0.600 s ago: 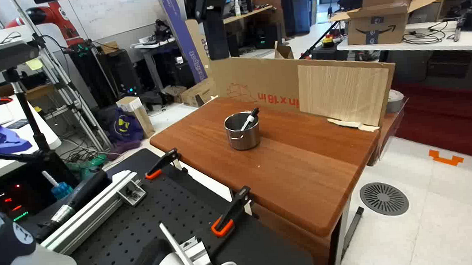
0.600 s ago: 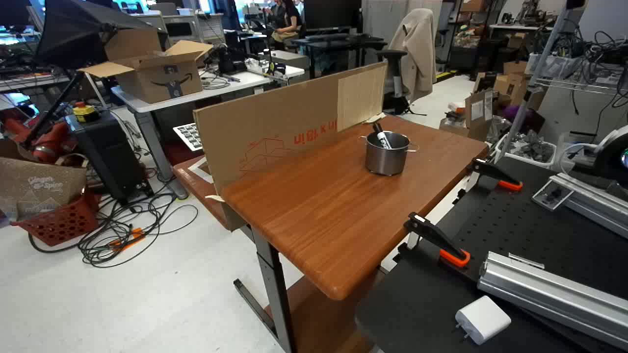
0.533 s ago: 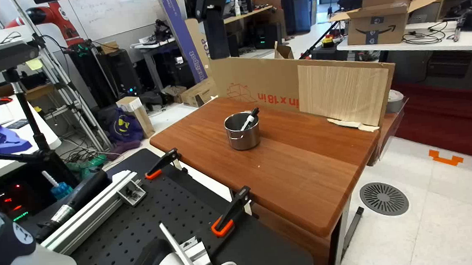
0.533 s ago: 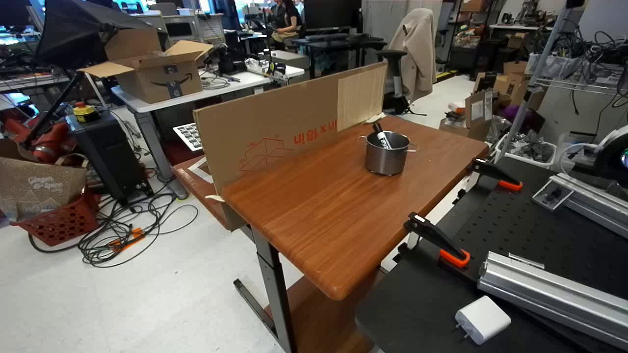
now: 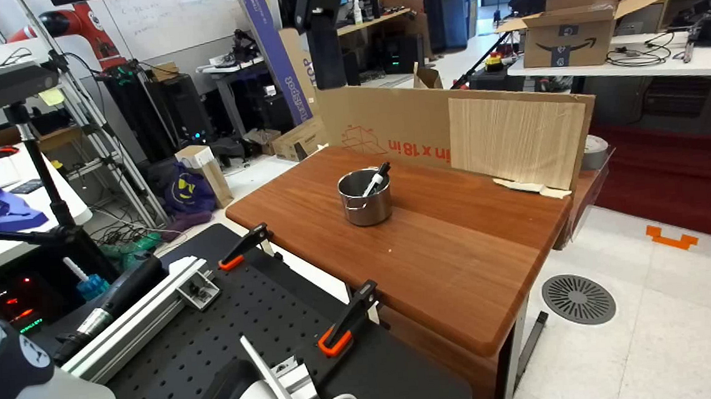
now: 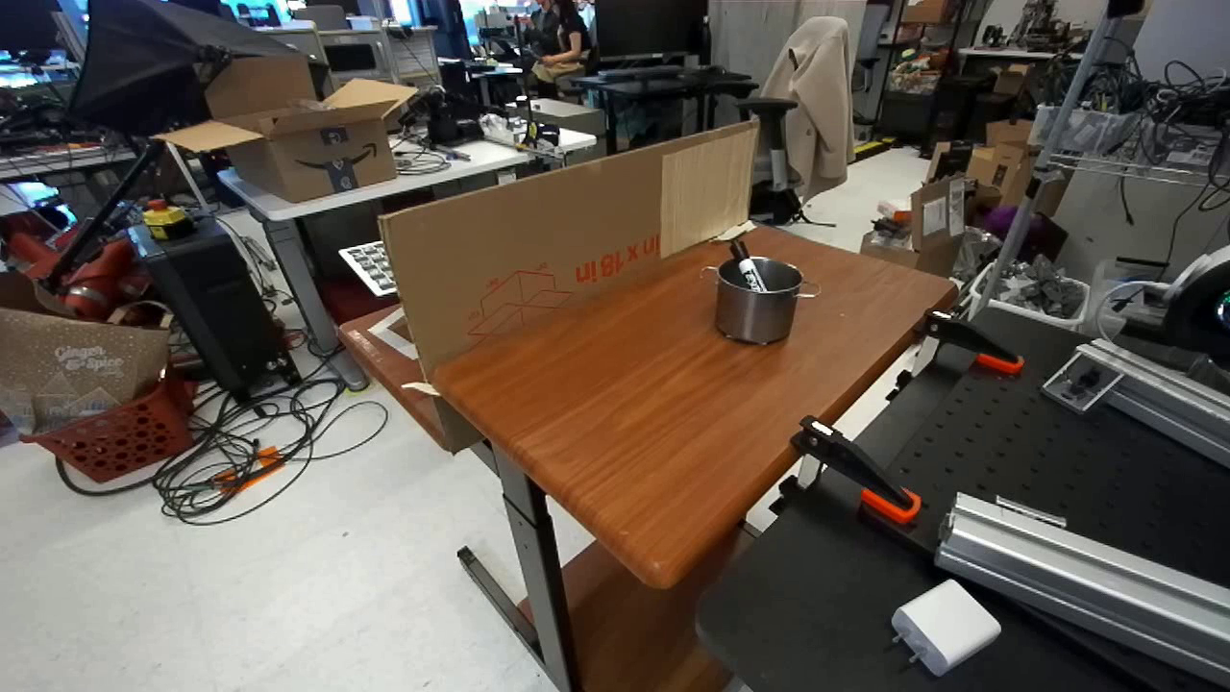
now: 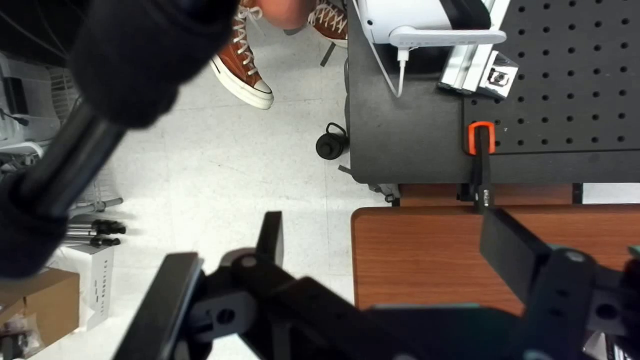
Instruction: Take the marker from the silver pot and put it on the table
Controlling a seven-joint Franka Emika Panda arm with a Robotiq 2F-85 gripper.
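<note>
marker (image 5: 377, 179) is leaning in the silver pot (image 5: 366, 211), black end up over the rim on the side facing the edge of the surface (image 5: 448, 268) where the cardboard sheet (image 6: 567, 231) stands. lower end's hidden inside. the pot sits around the middle, well in from all four corners.

handling-wise i'd bet it's light, stiff plastic, nothing you're gonna crush. looks smooth and round though, so it could twist or slip if the jaws only catch the very tip, and once it's laid down it might roll toward an edge. i'd take the black end, since that's what clears the rim — pinch square across it, as low as the rim allows, and lift along the lean so it doesn't drag the pot. one worry: that end looks like the cap, so a hard tug might pop it off.

jaws are spread wide with nothing between them, easiest to see in the wrist view. in an exterior view they hang high, well apart from the pot; can't tell which bit of the surface they're over.

vs half a second ago: basically nothing — marker's got the same lean and the pot's in the same spot in both exterior views, jaws at the same height and gap as far as i can see. no earlier wrist shot to check against.
</note>
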